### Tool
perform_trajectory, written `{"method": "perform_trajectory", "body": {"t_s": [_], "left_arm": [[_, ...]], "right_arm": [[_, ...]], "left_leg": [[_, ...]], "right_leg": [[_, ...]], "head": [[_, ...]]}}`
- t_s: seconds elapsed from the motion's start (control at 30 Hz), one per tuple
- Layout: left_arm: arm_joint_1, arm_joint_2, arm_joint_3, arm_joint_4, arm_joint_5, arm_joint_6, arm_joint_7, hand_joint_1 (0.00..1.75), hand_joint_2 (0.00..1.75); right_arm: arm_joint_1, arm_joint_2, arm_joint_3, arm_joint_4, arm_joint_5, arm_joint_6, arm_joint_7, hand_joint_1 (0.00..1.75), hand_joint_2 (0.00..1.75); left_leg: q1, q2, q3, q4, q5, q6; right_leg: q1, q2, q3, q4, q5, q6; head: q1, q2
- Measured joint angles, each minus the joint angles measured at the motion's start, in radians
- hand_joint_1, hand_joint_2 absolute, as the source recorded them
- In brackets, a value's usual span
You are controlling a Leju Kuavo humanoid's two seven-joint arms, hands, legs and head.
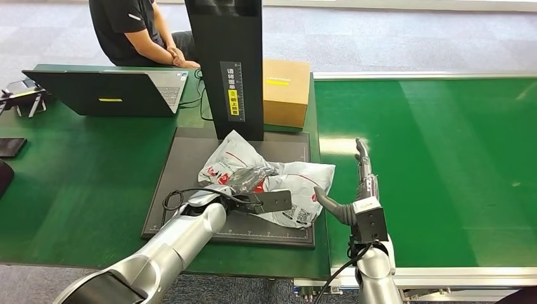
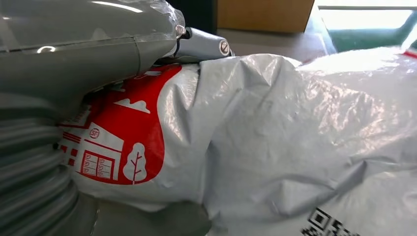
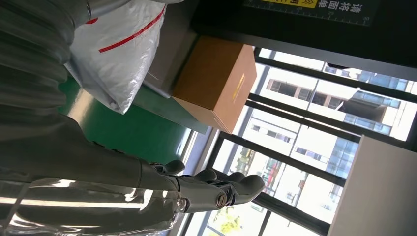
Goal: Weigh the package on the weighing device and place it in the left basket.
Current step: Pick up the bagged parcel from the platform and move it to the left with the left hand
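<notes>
The package [image 1: 266, 183], a soft, crinkled, likely light and slippery plastic bag, lies on the scale [image 1: 171, 190]; the left hand [image 1: 244, 180] fingers grip its bunched top, while the right hand [image 1: 362, 180] fingers extend straight, holding nothing.

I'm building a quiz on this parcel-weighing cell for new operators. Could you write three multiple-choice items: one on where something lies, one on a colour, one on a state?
1. Where does the package lie?
A. on the dark weighing platform
B. on the laptop
C. on the floor

2. What colour is the table surface?
A. blue
B. green
C. white

3. What is the right robot hand doing?
A. gripping the cardboard box
B. holding a laptop
C. holding nothing, fingers stretched out beside the package

Key: 1 A, the bag rests on the dark platform below the black column. 2 B, the cloth is green. 3 C, the fingers point forward over the conveyor belt, with nothing in them.
</notes>
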Motion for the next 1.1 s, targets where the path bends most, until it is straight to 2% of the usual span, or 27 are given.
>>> {"method": "perform_trajectory", "body": {"t_s": [0.23,0.4,0.6,0.8,0.97,1.1], "left_arm": [[0.009,0.005,-0.001,0.003,0.057,0.044,-0.033,1.75,1.75],[0.040,0.019,-0.001,-0.005,0.056,0.171,-0.036,1.75,1.75],[0.108,0.077,0.033,-0.085,-0.022,0.306,0.014,1.75,1.75],[0.195,0.162,0.149,-0.231,-0.120,0.403,0.096,1.75,1.75],[0.280,0.228,0.306,-0.394,-0.197,0.419,0.158,1.75,1.75],[0.339,0.259,0.425,-0.486,-0.225,0.468,0.191,1.75,1.75]], "right_arm": [[0.004,-0.001,0.000,0.000,-0.005,-0.003,0.002,0.00,1.75],[0.010,-0.002,-0.001,-0.004,-0.012,-0.002,0.002,0.00,1.75],[0.024,-0.008,-0.002,-0.014,-0.017,0.000,0.002,0.00,1.75],[0.046,-0.016,-0.003,-0.031,-0.023,0.008,-0.001,0.00,1.75],[0.069,-0.018,-0.004,-0.062,-0.036,0.022,-0.016,0.00,1.75],[0.081,-0.019,-0.005,-0.077,-0.041,0.023,-0.019,0.00,1.75]], "left_leg": [[0.000,0.000,0.001,0.000,0.000,0.000],[0.000,0.000,0.001,0.000,0.000,0.000],[0.000,0.003,0.002,-0.001,0.000,-0.001],[0.001,0.003,0.002,-0.001,0.002,-0.004],[0.001,0.003,0.000,-0.002,0.003,-0.005],[0.001,0.003,-0.002,-0.002,0.003,-0.005]], "right_leg": [[0.000,0.000,0.001,0.000,0.000,0.000],[0.000,0.001,0.001,0.000,0.000,0.000],[0.002,0.003,0.000,0.000,0.001,-0.001],[0.004,0.004,-0.001,0.000,0.002,-0.004],[0.004,0.004,-0.003,0.001,0.003,-0.005],[0.004,0.004,-0.005,0.001,0.002,-0.005]], "head": [[0.000,0.000],[0.000,0.000],[0.000,0.000],[0.000,0.000],[0.000,0.000],[0.000,0.000]]}}
